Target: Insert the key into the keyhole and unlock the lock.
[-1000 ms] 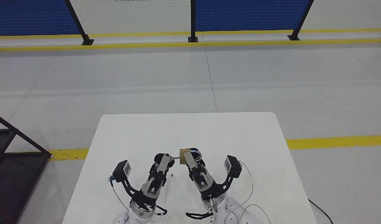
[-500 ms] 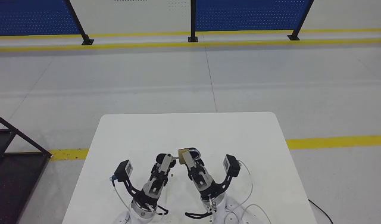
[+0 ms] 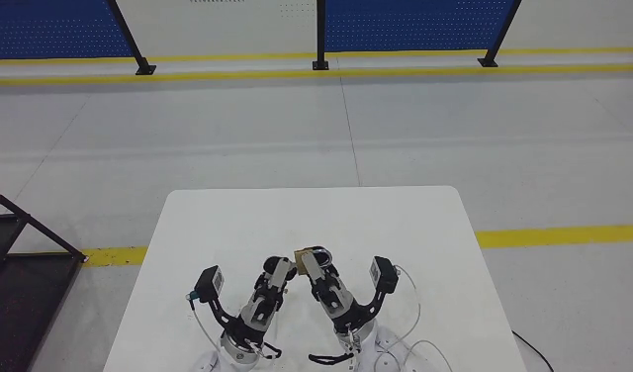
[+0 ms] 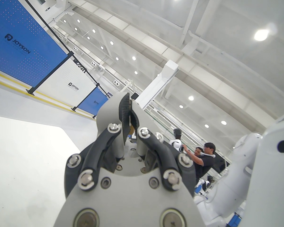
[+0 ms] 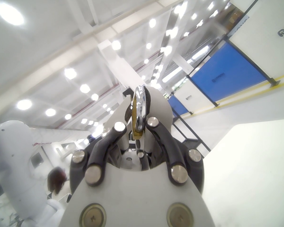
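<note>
My right gripper (image 5: 140, 97) is shut on a padlock: its silver shackle (image 5: 140, 109) sticks up between the fingers and the brass body (image 5: 136, 135) sits below it. My left gripper (image 4: 128, 106) is shut on a small brass piece, the key (image 4: 131, 129), mostly hidden by the pads. In the top view both grippers are held above the near middle of the white table (image 3: 396, 224). The left gripper (image 3: 280, 267) and the right gripper (image 3: 316, 260) point toward each other, with the brass lock (image 3: 301, 257) between them. Whether key and lock touch cannot be told.
Both arms hang over the table's near half, and its far half lies bare. The table's edges (image 4: 61, 128) (image 5: 227, 133) drop to a grey floor. Blue and white barrier panels (image 3: 415, 11) stand far behind.
The left gripper has shifted right, toward the lock. The right gripper and lock have edged slightly left, so the gap between the two has narrowed.
</note>
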{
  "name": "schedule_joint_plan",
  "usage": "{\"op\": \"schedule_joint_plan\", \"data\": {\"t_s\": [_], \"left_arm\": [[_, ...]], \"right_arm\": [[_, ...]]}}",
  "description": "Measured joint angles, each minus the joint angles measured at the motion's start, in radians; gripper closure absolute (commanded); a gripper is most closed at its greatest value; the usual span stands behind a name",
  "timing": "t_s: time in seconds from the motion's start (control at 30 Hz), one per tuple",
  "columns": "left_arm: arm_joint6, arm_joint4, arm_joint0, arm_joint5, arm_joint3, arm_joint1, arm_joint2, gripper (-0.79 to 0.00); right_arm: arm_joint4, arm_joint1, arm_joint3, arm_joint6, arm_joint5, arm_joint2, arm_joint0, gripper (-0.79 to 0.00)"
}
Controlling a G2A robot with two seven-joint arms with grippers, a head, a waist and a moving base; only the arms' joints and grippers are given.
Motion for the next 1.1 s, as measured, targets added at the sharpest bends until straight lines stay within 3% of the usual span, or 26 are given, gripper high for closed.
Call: {"op": "schedule_joint_plan", "data": {"t_s": [0.07,0.1,0.37,0.63,0.83,1.1], "left_arm": [[0.001,0.0,0.001,0.002,0.0,0.0,-0.001,-0.456],[0.002,0.0,0.002,0.003,-0.001,0.0,-0.003,-0.453],[0.006,0.0,0.01,-0.004,-0.001,0.002,-0.018,-0.342],[-0.003,0.003,0.012,-0.01,0.002,0.002,-0.023,-0.077],[-0.01,0.005,0.009,-0.01,0.005,0.002,-0.021,-0.139],[-0.017,0.005,0.001,-0.005,0.016,0.001,-0.016,-0.065]], "right_arm": [[0.0,0.0,-0.001,0.001,-0.001,0.003,-0.002,0.0],[-0.001,0.0,-0.003,0.001,-0.002,0.006,-0.004,0.0],[0.0,0.0,-0.012,0.003,-0.007,0.022,-0.014,0.0],[0.007,-0.003,-0.012,0.013,-0.007,0.028,-0.017,0.0],[0.012,-0.006,-0.01,0.021,-0.009,0.03,-0.017,0.0],[0.014,-0.01,-0.005,0.025,-0.011,0.034,-0.019,0.0]]}}
